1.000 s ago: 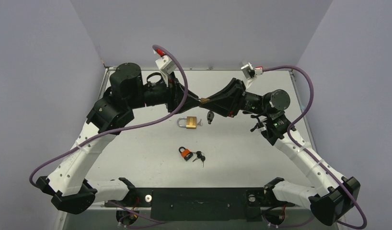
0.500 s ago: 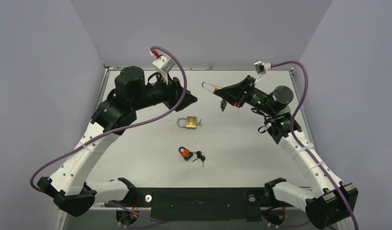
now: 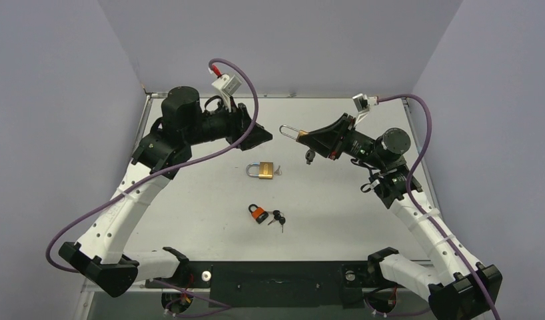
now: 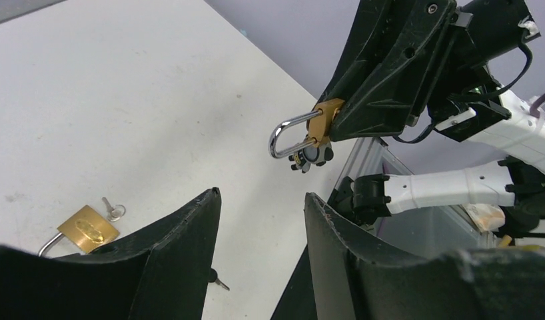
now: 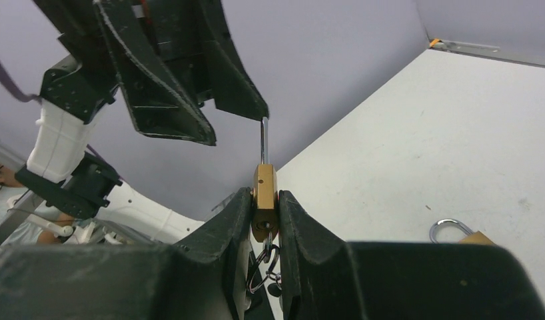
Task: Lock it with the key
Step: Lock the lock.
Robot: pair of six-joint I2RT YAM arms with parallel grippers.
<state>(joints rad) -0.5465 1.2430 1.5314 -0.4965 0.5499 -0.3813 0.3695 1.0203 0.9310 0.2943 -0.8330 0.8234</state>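
Since a second ago the arms have split up. They were nose to nose over the middle of the table [image 3: 190, 200]. Now the left gripper [image 3: 263, 135] sits pulled back with its fingers spread and nothing in them. The right gripper [image 3: 306, 137] is off to the right, up in the air, pinched tight on the flat sides of the brass padlock [image 4: 324, 119]. The shackle [image 3: 288, 130] points left at the empty gripper, with clear air between them, and the key bunch [image 3: 310, 157] hangs under the lock body.

What worries me is that the lock is only held by a thin squeeze. If the left gripper comes in and pushes on the shackle or twists a key, I think the body could pivot in that pinch or pop out entirely. The keys also hang loose, so if they swing they'd be an annoying target to grab.

Stuff I can't make out:
- The keyhole isn't visible in any view, so I can't tell if a key is seated or just hanging from the ring.
- I can't say if the shackle is clicked home. The right wrist view only shows the lock edge-on.

A second brass padlock [image 3: 264, 170] and an orange padlock [image 3: 258, 213] lie on the table, untouched.
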